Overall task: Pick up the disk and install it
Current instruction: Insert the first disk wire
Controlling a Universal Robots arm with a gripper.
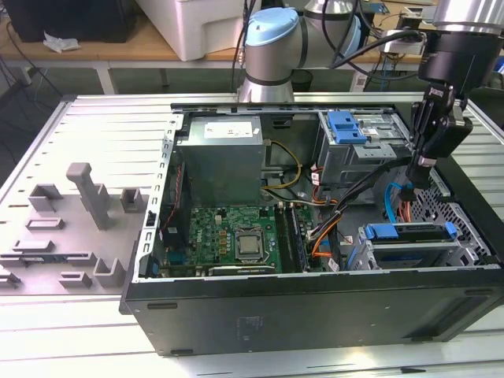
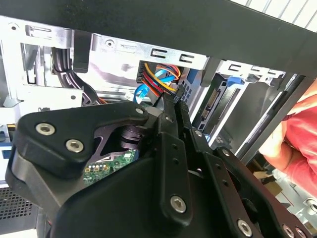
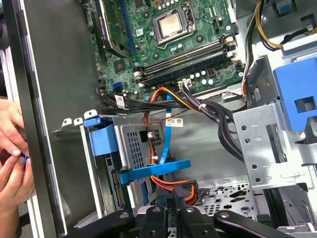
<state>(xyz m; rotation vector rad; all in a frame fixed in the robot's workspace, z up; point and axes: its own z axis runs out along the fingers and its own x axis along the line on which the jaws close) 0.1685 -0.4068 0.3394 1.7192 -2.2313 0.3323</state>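
While tool pinches black plug | first wrist view: person's hands beside case wall

One robot arm, one gripper, one open tower case. Inside I count one green motherboard, one processor, one grey power-supply box. And a person's hands, two of them.

The power supply sits behind the motherboard, the drive cage, perhaps holding the disk, at the exterior view's right.
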